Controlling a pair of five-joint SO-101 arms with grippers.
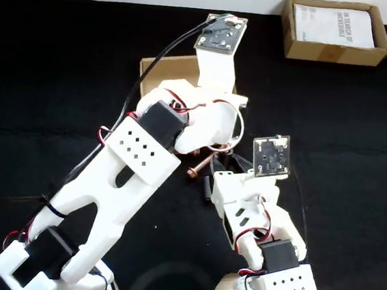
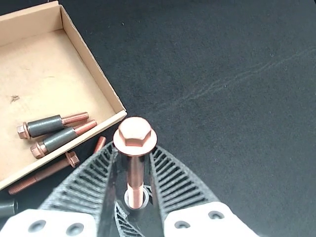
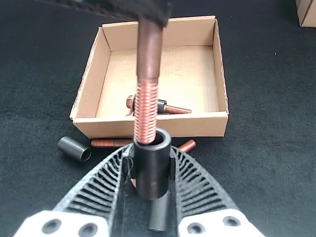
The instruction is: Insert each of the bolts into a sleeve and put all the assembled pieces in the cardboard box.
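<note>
Black table (image 1: 50,69), left gripper (image 2: 133,150) clasps bolt (image 2: 135,136), right gripper (image 3: 151,148) clasps sleeve (image 3: 152,170)

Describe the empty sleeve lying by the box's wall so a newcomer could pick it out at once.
Find the open cardboard box on the black table. Just outside its wall on the arms' side lies a short dark sleeve on its side, next to a bare copper bolt. Unlike the held sleeve in the right hand, it is unheld and has no bolt entering it.
</note>
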